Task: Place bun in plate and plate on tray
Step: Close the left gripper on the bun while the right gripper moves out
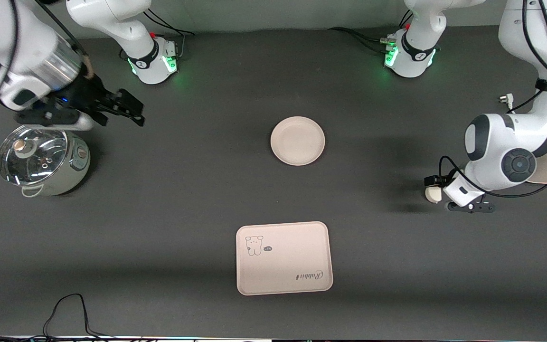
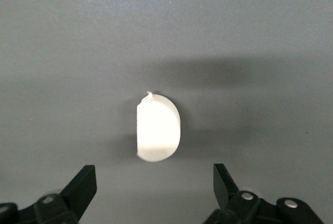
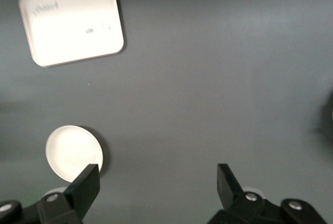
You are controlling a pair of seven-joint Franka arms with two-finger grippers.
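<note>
I see a dark gray table. The bun lies on it near the left arm's end. My left gripper hangs over the bun with fingers spread wide, holding nothing. The plate sits mid-table, and the tray lies nearer the front camera. My right gripper moves, spread wide and holding nothing, above the table beside a pot with a glass lid.
</note>
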